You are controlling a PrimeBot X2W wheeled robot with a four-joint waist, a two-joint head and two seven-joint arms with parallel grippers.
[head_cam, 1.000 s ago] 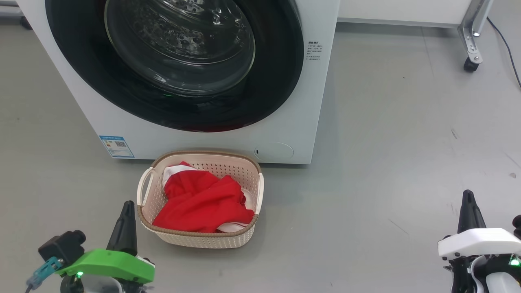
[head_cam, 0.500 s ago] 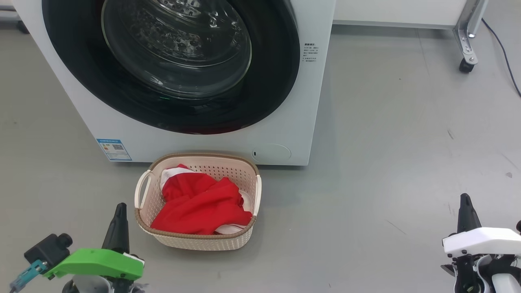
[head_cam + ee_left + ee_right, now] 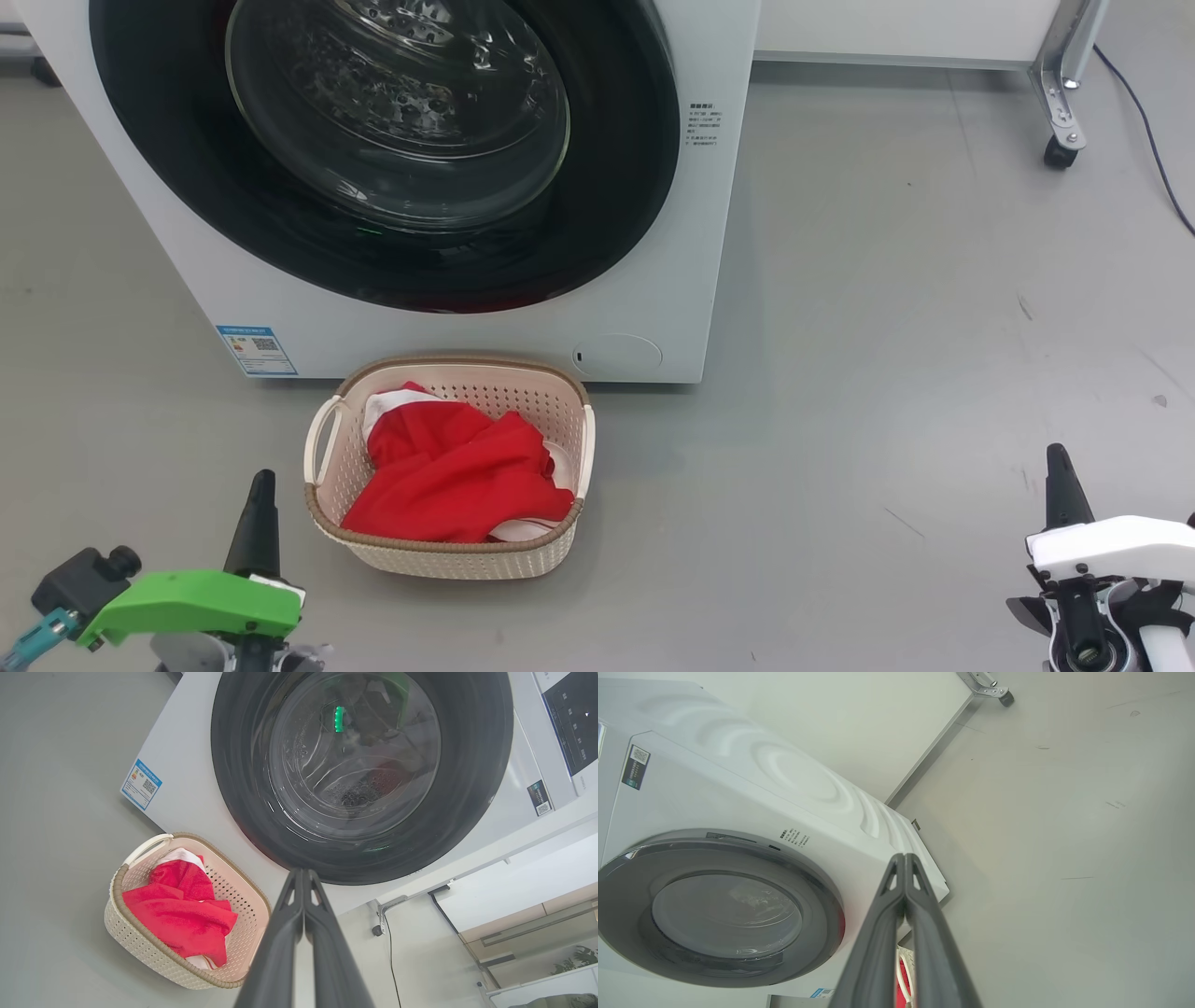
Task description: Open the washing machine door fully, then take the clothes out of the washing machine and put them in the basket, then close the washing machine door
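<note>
The white washing machine [image 3: 467, 331] stands ahead with its black-rimmed glass door [image 3: 392, 112] shut flat against the front. On the floor just before it sits the cream basket [image 3: 448, 555], and the red clothes [image 3: 448, 471] with white trim lie heaped inside. My left gripper [image 3: 261, 485] hangs shut and empty at the lower left, a little left of the basket. Far off at the lower right my right gripper [image 3: 1055, 459] is shut and empty too. The left wrist view shows the basket [image 3: 140, 947], the clothes [image 3: 182, 914], the door [image 3: 359, 765] and shut fingertips [image 3: 302, 873].
Grey floor spreads to the right of the machine. A metal frame leg on a caster [image 3: 1060, 140] stands at the back right with a dark cable [image 3: 1148, 131] trailing past it. A blue label [image 3: 257, 350] marks the machine's lower left corner.
The whole head picture has shifted, so the camera moved. Both grippers sit about as high in the picture as before. Basket, clothes and door stay as they were.
</note>
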